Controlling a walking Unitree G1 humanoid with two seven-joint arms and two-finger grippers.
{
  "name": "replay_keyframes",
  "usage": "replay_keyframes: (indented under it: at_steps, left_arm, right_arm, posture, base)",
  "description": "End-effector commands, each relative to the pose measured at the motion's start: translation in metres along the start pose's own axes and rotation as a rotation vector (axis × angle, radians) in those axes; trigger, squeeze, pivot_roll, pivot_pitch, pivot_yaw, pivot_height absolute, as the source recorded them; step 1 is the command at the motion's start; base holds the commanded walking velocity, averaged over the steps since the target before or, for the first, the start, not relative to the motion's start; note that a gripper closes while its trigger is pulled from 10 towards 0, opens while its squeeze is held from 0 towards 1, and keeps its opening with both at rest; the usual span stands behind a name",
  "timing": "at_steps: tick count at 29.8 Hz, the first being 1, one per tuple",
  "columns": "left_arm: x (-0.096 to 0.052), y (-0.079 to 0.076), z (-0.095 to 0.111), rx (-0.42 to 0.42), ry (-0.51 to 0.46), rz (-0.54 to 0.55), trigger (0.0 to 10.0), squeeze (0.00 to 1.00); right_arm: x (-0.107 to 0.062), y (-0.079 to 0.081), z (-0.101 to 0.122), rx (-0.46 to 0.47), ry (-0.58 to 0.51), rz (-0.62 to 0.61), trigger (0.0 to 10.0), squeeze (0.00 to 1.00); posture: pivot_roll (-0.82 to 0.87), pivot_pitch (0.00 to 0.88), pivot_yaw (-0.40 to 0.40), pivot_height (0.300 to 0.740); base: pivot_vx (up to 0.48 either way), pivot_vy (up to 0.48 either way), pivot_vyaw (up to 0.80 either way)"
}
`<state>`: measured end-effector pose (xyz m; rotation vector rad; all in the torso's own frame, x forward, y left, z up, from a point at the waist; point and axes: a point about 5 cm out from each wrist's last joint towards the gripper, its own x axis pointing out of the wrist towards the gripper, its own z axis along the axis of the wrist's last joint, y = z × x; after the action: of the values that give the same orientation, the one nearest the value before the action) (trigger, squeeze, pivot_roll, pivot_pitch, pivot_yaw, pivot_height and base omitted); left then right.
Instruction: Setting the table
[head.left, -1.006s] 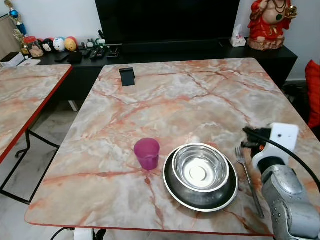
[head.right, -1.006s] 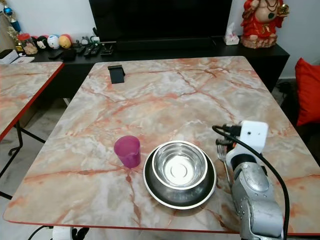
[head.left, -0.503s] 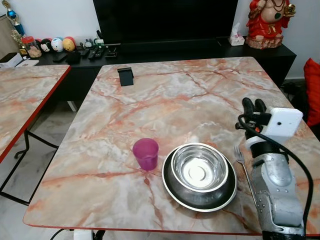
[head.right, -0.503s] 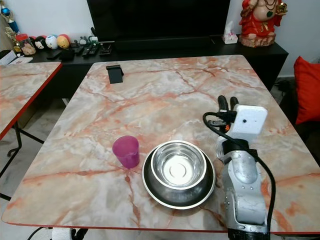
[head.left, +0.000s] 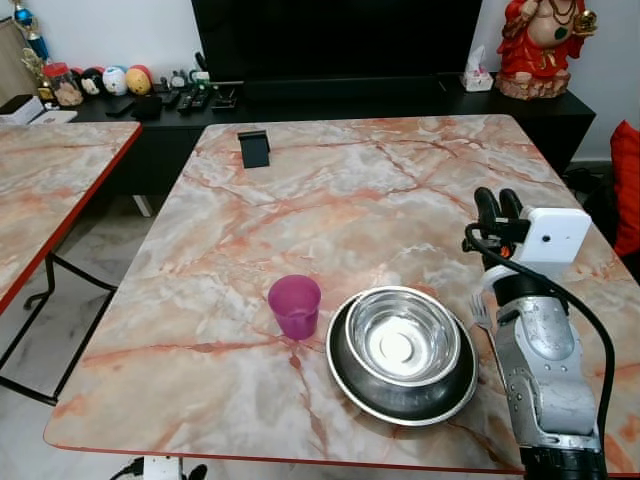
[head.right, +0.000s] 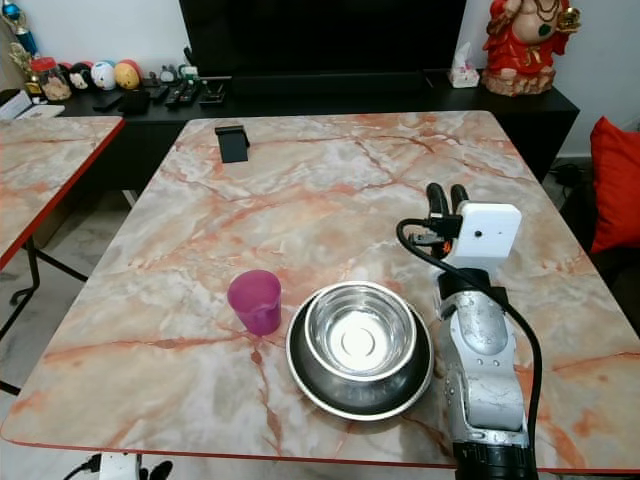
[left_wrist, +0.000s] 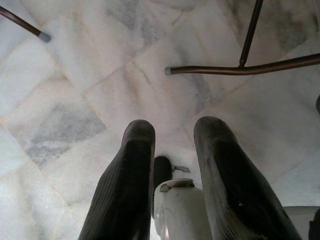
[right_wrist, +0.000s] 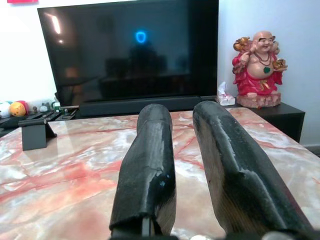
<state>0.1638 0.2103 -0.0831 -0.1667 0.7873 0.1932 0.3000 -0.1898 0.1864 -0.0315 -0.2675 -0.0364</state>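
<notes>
- On the marble table, near its front edge: a place setting laid out as a group. A steel bowl sits nested inside a dark plate, the usual stack for serving.
- Purple cup stands upright just beside the plate on the robot's left, apart from it, within easy reach of whoever sits here.
- Fork lies flat on the table just to the right of the plate, tines pointing away from the robot; most of its handle is hidden behind the right forearm. Position reads as deliberate, cutlery alongside the dish.
- Right gripper is raised above the table beyond the fork, fingers pointing toward the television. A narrow gap shows between the two fingers with nothing in it: released, empty-handed.
- Judgement: with the fork down and the gripper clear of it, this setting looks close to complete.
- Left gripper hangs idle over the tiled floor, near a table leg; fingers slightly parted, carrying nothing.
- Small black stand sits at the table's far side, well apart from the setting.
</notes>
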Motion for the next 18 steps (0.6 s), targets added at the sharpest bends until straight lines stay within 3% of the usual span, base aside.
replay_keyframes:
  at_steps: [1, 18]
  left_arm:
    - [-0.0016, 0.0031, -0.0029, -0.011, 0.004, 0.019, 10.0, 0.0]
    - [-0.0033, 0.004, -0.01, -0.028, 0.041, 0.031, 10.0, 0.0]
  right_arm:
    - [0.0041, 0.0017, 0.0036, -0.004, -0.016, 0.009, 10.0, 0.0]
    - [0.0089, 0.0063, 0.005, -0.003, -0.02, 0.03, 10.0, 0.0]
  posture:
    - [-0.16, 0.0, 0.006, 0.74]
    - [-0.17, 0.0, 0.006, 0.74]
  base:
    - [0.0, 0.0, 0.0]
    - [0.0, 0.029, 0.0]
